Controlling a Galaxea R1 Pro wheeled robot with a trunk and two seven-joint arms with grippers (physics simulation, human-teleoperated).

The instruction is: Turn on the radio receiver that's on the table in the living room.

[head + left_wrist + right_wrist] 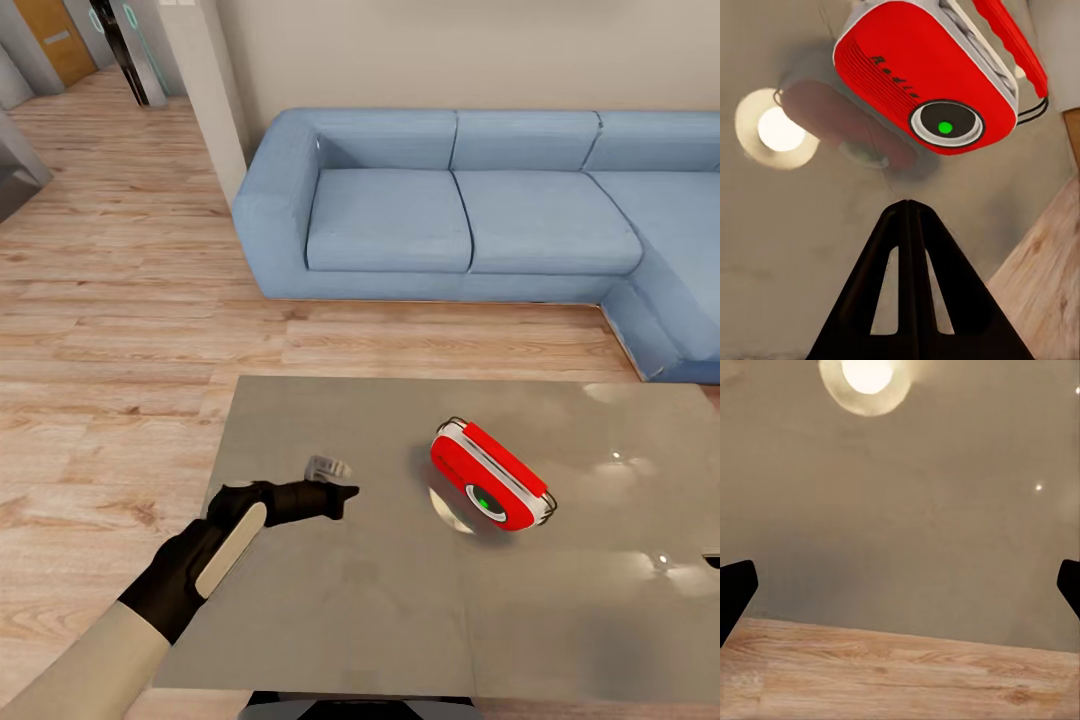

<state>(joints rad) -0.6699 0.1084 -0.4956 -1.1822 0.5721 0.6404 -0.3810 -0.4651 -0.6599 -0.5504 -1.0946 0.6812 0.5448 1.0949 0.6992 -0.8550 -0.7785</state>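
Left hand (345, 492) nr rounded red radio (490, 475)

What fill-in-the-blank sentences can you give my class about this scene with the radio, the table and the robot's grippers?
1. The radio is mostly ____ in colour.
2. The dot in the middle of the radio's round dial glows ____.
3. The left gripper has its fingers pressed ____, pointing toward the radio.
4. Beyond the grey table stands a ____ sofa.

Missing words: red; green; together; blue
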